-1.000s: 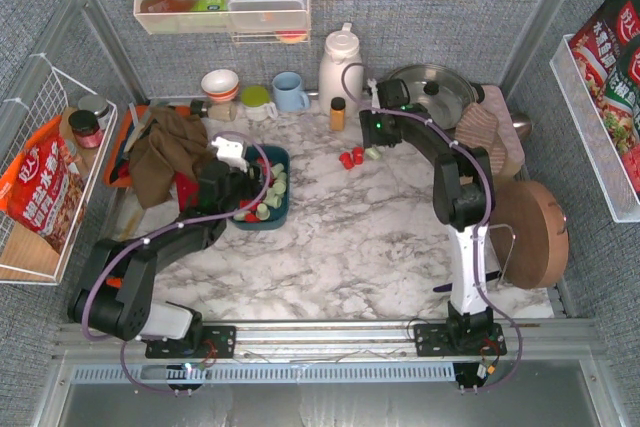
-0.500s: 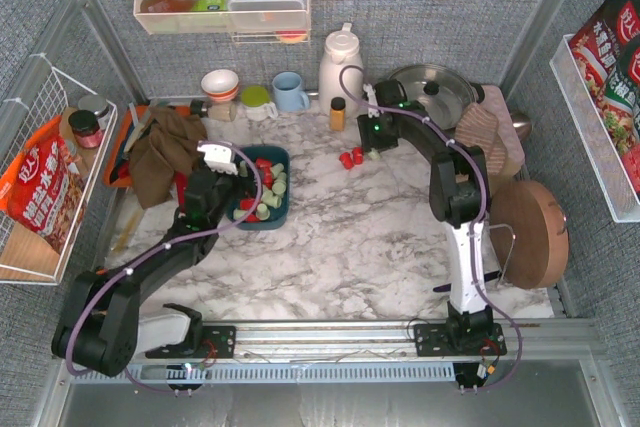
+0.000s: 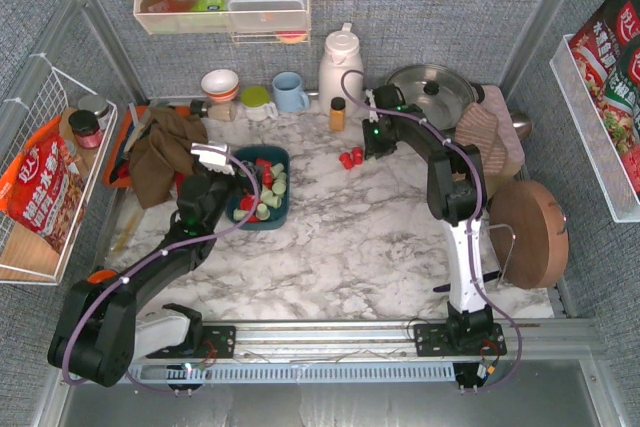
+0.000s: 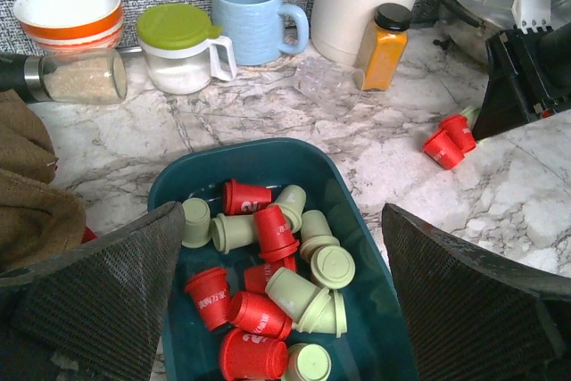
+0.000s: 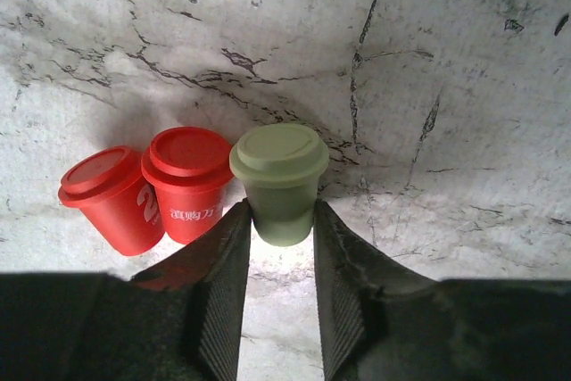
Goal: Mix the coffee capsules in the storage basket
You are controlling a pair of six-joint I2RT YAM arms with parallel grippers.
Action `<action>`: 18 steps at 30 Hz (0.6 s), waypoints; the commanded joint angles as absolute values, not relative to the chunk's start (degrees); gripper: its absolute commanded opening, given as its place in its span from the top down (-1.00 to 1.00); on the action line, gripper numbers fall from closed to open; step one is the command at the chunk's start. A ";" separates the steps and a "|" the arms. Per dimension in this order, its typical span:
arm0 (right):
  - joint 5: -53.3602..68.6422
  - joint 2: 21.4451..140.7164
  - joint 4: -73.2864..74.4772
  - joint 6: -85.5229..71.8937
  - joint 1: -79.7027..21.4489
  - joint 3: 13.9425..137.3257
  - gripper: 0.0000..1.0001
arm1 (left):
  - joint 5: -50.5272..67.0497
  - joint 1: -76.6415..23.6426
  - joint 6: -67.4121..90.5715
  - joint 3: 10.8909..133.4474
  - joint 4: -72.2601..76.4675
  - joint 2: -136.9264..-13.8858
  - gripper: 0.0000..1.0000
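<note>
The dark teal storage basket (image 3: 284,211) sits left of centre and holds several red and mint green coffee capsules (image 3: 262,187) in a mixed pile. My left gripper (image 3: 214,179) is open and empty at the basket's left side. In the left wrist view its fingers (image 4: 116,283) flank the basket (image 4: 268,144) and its capsules (image 4: 277,238). My right gripper (image 3: 379,140) is at the back centre of the table. It is shut on the base of a green capsule (image 5: 278,171). Two red capsules (image 5: 187,180) stand just left of it, also seen from above (image 3: 350,157).
A white thermos (image 3: 340,67), an amber bottle (image 3: 338,112), a blue mug (image 3: 290,92) and a lidded pot (image 3: 430,92) line the back. A brown cloth (image 3: 165,152) lies left of the basket. A round wooden board (image 3: 530,232) sits at the right.
My left gripper has risen at the basket's left side. My right gripper has moved slightly nearer, covering the green capsule.
</note>
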State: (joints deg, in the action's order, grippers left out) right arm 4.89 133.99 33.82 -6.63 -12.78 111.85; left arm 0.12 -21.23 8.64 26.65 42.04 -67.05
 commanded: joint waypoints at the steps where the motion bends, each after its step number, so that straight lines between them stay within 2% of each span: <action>1: 4.20 132.34 32.19 -7.90 -12.95 109.59 0.41 | 2.51 -21.16 9.14 26.56 45.46 -66.97 -0.99; 6: 4.06 125.05 29.05 -7.60 -13.54 103.31 0.54 | 10.81 -21.25 7.09 26.75 48.02 -68.00 -0.99; 12: 5.86 109.03 22.85 -8.30 -17.21 89.87 0.57 | 21.73 -23.28 2.57 27.31 49.79 -69.42 -0.99; 18: 16.97 92.30 6.37 -16.71 -24.39 73.62 0.58 | 28.15 -29.22 -9.23 24.72 50.79 -66.16 -0.99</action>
